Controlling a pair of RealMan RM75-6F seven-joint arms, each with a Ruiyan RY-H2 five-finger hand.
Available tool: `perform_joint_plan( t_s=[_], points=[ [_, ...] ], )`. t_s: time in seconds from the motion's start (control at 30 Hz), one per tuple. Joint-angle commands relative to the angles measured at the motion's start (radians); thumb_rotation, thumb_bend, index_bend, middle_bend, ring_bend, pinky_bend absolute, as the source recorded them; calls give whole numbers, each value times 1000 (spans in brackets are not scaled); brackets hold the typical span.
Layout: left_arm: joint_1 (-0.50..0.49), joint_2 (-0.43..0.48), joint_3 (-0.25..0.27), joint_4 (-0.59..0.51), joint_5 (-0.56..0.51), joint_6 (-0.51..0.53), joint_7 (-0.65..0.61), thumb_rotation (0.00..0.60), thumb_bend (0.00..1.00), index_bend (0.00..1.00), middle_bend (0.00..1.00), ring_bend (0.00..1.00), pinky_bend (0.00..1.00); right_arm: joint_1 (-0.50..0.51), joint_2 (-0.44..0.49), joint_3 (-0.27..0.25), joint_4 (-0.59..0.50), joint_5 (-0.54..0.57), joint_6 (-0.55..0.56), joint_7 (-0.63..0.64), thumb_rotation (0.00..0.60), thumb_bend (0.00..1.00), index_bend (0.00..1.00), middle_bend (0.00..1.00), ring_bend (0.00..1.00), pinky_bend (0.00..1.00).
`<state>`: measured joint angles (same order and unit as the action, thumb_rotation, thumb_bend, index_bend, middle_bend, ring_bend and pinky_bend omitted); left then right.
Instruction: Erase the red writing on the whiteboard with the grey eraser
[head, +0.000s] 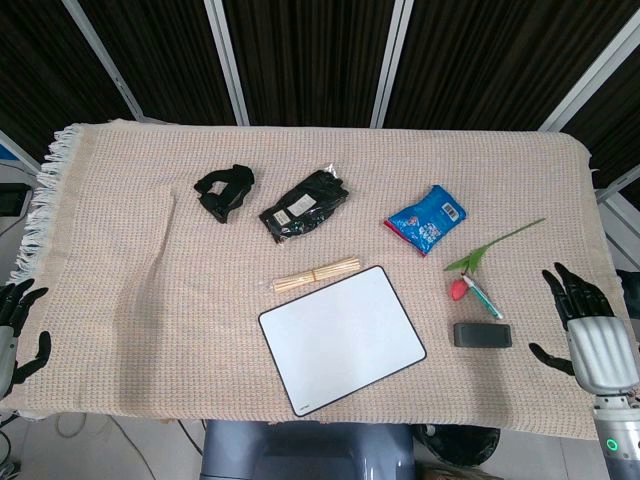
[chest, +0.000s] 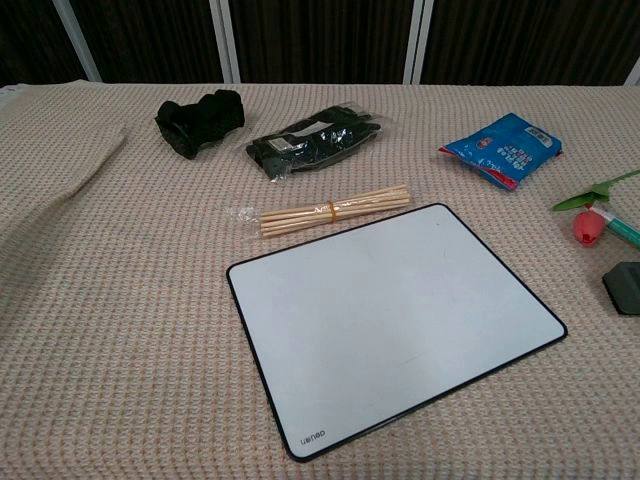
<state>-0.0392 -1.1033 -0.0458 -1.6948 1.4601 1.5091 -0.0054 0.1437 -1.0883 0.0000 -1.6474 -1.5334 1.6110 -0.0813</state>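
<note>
The whiteboard (head: 342, 338) (chest: 392, 322) lies on the cloth near the front edge, its surface plain white with no red marks visible. The grey eraser (head: 483, 335) (chest: 626, 287) rests flat on the cloth to the board's right, with nothing touching it. My right hand (head: 590, 330) hovers at the table's right edge, well clear of the eraser, fingers spread and empty. At the far left edge my left hand (head: 14, 325) hangs off the table, fingers apart, holding nothing. Neither hand shows in the chest view.
A green marker (head: 481, 297) and a red tulip with a green stem (head: 470, 268) lie just behind the eraser. A bundle of wooden sticks (head: 316, 274) lies just beyond the board's far edge. Further back are a blue snack packet (head: 427, 219), a black packet (head: 305, 204) and a black strap (head: 224, 190).
</note>
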Motion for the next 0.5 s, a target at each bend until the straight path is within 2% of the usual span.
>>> perform_joint_plan(
  t_s=[0.03, 0.5],
  points=[
    [0, 0, -1, 0, 0, 1, -1, 600, 518, 161, 47, 0, 16, -25, -8, -17, 19, -11, 7, -19, 600, 23, 0, 22, 94, 161],
    [3, 0, -7, -4, -5, 8, -9, 600, 518, 161, 47, 0, 16, -56, -81, 10, 131, -1, 7, -17, 600, 23, 0, 19, 82, 159]
  ],
)
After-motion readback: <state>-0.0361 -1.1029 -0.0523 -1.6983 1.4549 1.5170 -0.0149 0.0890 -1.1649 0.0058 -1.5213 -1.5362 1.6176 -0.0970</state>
